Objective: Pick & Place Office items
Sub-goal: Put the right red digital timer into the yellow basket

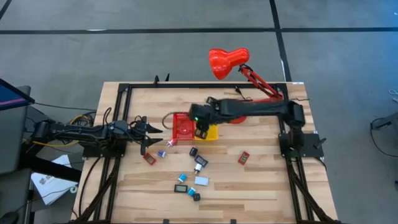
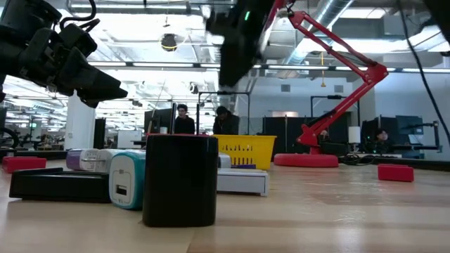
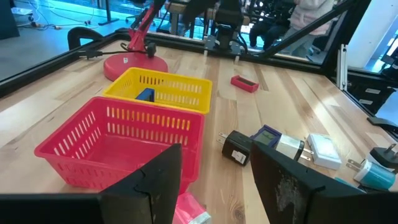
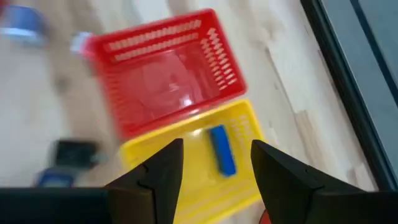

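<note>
Hovering over the yellow bin (image 4: 193,168), right gripper (image 4: 214,163) fingers spread, empty; left gripper (image 3: 214,171) off to the left, also spread, empty. Blue piece (image 4: 221,149) inside looks light, rigid; pinch long sides.

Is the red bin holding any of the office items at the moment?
No, the red bin looks empty inside; the only binned piece seen is a blue item in the yellow bin.
</note>
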